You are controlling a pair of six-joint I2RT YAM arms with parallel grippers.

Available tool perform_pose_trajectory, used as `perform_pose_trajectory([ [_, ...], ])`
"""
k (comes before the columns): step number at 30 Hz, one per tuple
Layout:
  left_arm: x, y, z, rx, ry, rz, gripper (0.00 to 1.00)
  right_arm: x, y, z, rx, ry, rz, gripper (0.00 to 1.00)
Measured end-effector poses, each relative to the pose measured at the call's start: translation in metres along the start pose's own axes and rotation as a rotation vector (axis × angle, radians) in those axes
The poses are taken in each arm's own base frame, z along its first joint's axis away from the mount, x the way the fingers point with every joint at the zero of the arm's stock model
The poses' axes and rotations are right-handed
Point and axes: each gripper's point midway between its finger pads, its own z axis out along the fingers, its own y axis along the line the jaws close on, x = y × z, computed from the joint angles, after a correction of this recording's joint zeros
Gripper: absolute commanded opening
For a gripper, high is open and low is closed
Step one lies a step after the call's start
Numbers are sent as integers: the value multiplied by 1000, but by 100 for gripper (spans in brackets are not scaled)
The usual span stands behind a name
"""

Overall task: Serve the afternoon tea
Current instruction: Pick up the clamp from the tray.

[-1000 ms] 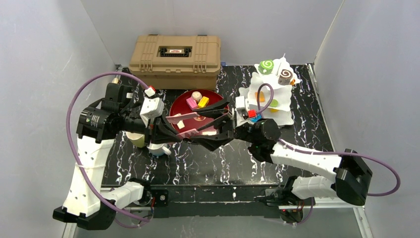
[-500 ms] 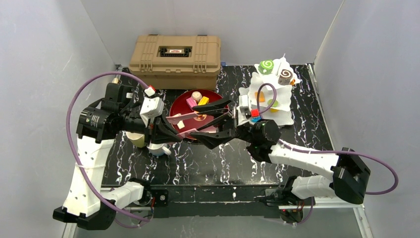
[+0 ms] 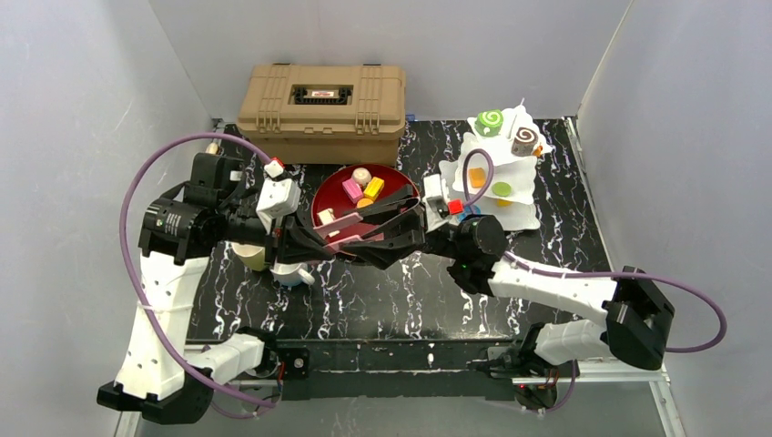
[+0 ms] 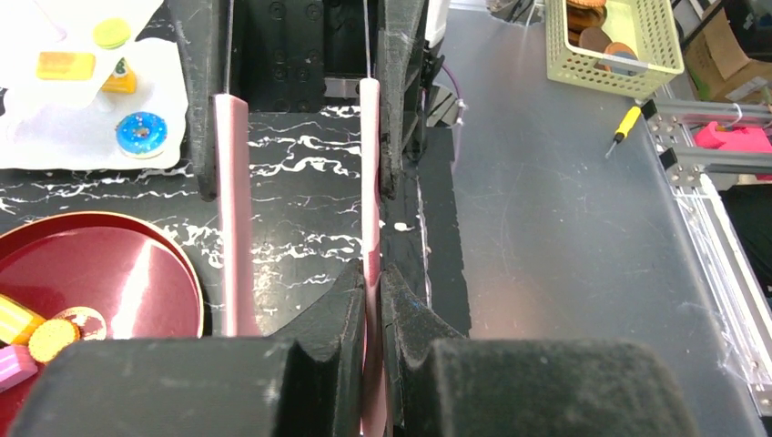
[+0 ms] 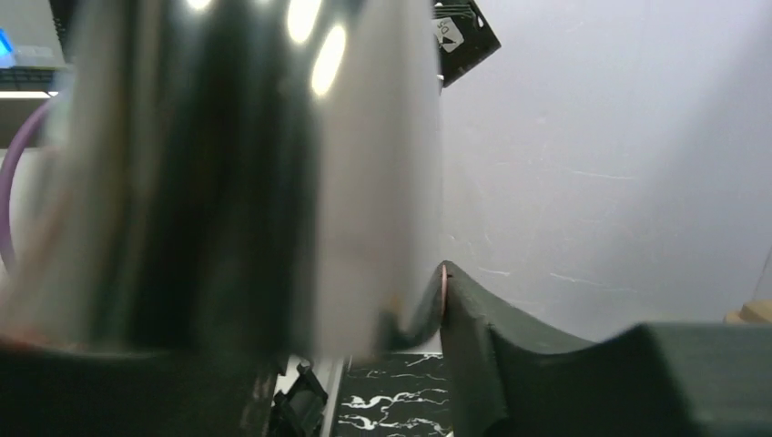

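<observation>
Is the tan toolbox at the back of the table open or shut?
Shut. The lid of the tan toolbox lies flat on its base, and nothing of its inside shows.

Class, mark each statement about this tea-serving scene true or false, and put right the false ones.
1. The left gripper is shut on one arm of the tongs. True.
2. The toolbox has its lid up. False: the lid is closed.
3. The blue donut lies on the red plate. False: it lies on the white stand, beside the plate.
4. A green swirl roll sits at the top of the white stand. True.
5. The right gripper has a finger on the outer side of each arm of the tongs. True.
</observation>
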Motion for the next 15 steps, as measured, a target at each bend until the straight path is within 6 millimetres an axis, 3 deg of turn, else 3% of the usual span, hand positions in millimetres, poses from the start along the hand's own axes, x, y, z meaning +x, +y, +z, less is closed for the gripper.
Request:
perform_pose_trajectory([
  [2,1,2,0,-9,4,6,18,1,1,0,5,3,4,50],
  [6,3,6,0,-20,12,22,79,1,-2,-2,44,12,-1,53],
  [8,4,7,-1,-30,18,26,96,1,-12,-4,94,16,-11,59],
  [11,8,12,-2,-70,36,21,98,8,-27,-11,175,37,-37,60],
  [15,9,28,-7,-179,58,36,98,28,-50,-22,282,107,-87,51],
])
